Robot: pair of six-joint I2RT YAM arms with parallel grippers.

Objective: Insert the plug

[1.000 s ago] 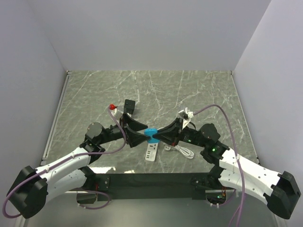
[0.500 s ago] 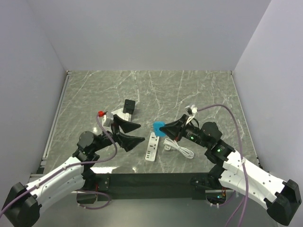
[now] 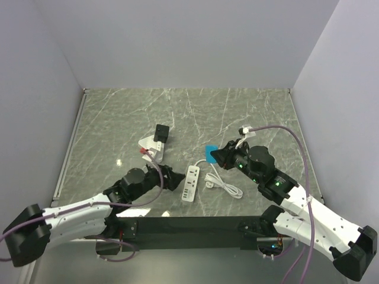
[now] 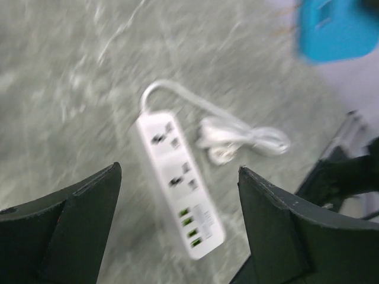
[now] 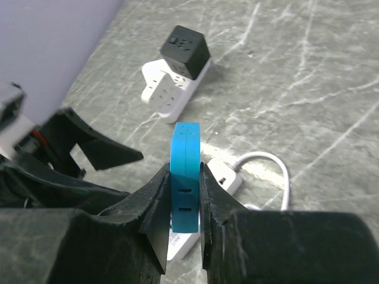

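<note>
My left gripper (image 3: 172,177) sits low over the marble table (image 3: 249,112), just left of the power strip. Its jaws are spread wide with nothing between them. The left wrist view is blurry, but the gap is clear.

Further back and a bit left is a white adapter (image 3: 149,144) with a black cube charger (image 3: 160,132) sitting on it, well apart from my fingers.

At the centre the white power strip (image 3: 190,182) lies flat. It has two sockets, and small green-marked ports at the end toward me. All the slots I can see are empty. Its white cable (image 3: 224,186) lies in a loose coil just right of it.

At right, my right gripper (image 3: 216,155) is clamped on the blue plug (image 3: 211,153), with the fingers pressing its two flat faces. The plug is held nearly flat, off the table, above and just beyond the strip's far end. It is not in a socket.
</note>
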